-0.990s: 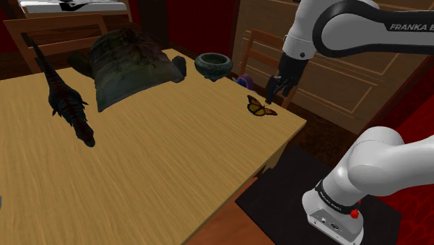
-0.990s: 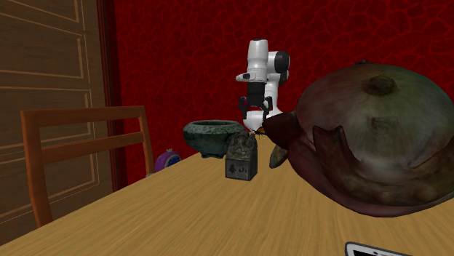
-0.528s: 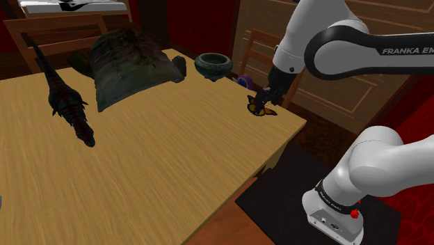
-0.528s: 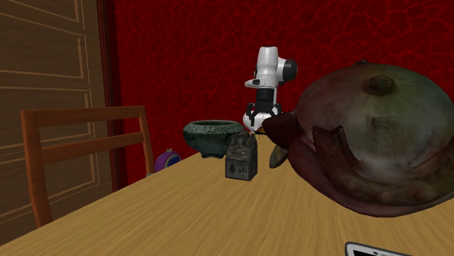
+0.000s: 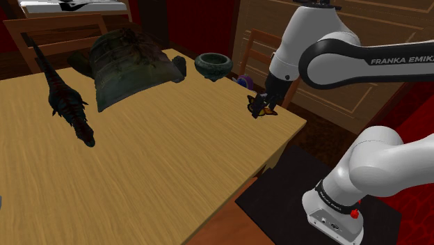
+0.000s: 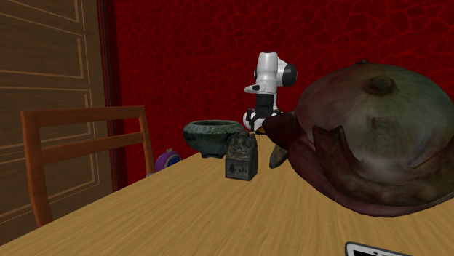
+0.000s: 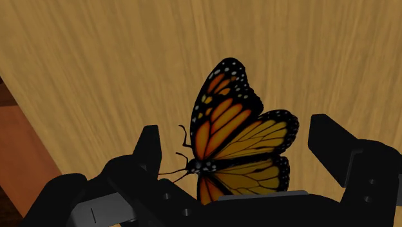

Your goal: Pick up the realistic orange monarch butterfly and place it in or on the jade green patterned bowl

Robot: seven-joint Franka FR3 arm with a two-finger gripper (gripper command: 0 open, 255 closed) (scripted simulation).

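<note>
An orange and black monarch butterfly (image 7: 232, 138) lies on the wooden table (image 5: 174, 160), close to the corner at the shoulder view's right. My black gripper (image 7: 241, 138) has come down over it, open, with one finger (image 7: 149, 149) on each side and a gap to both wings. In the shoulder view the gripper (image 5: 262, 106) covers most of the butterfly (image 5: 270, 112). The dark green patterned bowl (image 5: 213, 66) stands at the table's far edge, up and to the left of the gripper. From the second exterior view the bowl (image 6: 211, 135) is in front of the gripper (image 6: 255, 126).
A large domed turtle shell (image 5: 129, 59) and a black lizard figure (image 5: 66, 97) take up the table's far left. A small dark block (image 6: 240, 160) stands beside the bowl, a purple object (image 5: 242, 81) just past the edge. Wooden chairs (image 6: 80, 145) stand around the table.
The gripper has dropped from above the table down onto the butterfly, shifting slightly to the shoulder view's left. The butterfly has stayed where it was.
</note>
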